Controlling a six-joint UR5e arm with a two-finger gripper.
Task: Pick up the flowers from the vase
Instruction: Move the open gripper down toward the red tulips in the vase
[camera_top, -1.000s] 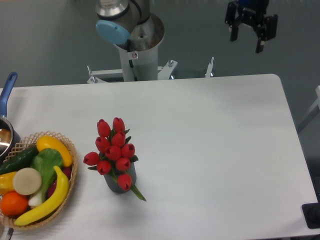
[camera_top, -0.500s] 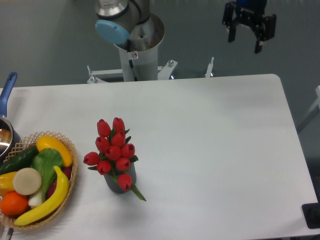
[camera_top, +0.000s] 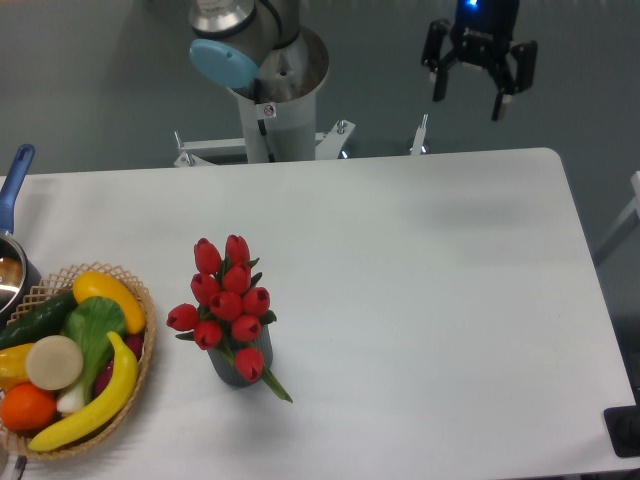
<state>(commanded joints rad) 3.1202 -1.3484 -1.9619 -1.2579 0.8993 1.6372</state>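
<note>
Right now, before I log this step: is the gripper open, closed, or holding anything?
Gripper: open, holding nothing, up beyond the table's far edge; the flowers sit in the vase.

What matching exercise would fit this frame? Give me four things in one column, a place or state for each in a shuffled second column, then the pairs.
Things:
1. flowers
2. gripper
3. wicker basket
4. blue-handled pot

Places or states:
A. open, high beyond the table's far edge
B. at the left edge, partly cut off
C. standing in the vase
D. holding a banana and other produce, front left

Pairs: 1-C, 2-A, 3-D, 4-B
</note>
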